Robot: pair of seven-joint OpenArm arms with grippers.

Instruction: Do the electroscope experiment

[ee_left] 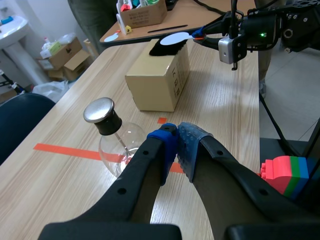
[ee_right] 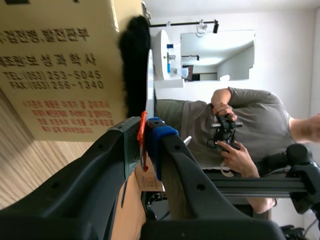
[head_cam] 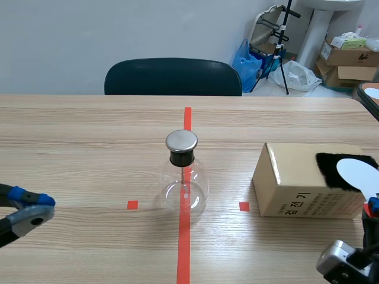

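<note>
Pale wood-grain table (head_cam: 89,148) fills the scene, with orange-red tape marks running down its middle. A dark chair (head_cam: 173,77) stands at the far edge, and cardboard cartons (head_cam: 349,59) and a blue bag (head_cam: 249,59) sit on the floor beyond on the right.

The electroscope (head_cam: 185,183) stands upright at the table's centre, on the tape line. It is a clear round glass flask with a black neck and a flat metal cap (head_cam: 181,141). Nothing touches it.

To its right, well apart, sits a cardboard box (head_cam: 296,189) with printed text on its near face. A patch of black fur (head_cam: 331,168) lies on the box's top at its right end. A white oval plate (head_cam: 355,173) lies over the fur. Whether it presses on the fur cannot be told.

The right gripper (ee_right: 145,135) is at the near right corner, just beside the box. Its fingers are clamped on the plate's thin red handle (ee_right: 142,132).

The left gripper (ee_left: 177,150) hovers at the near left, well apart from the flask. Its blue pads (ee_left: 167,145) are pressed together with nothing between them.

Past the right gripper, a person in a grey shirt (ee_right: 235,125) holds a small controller. Coloured toy blocks (ee_left: 287,172) sit off the table's near side.
</note>
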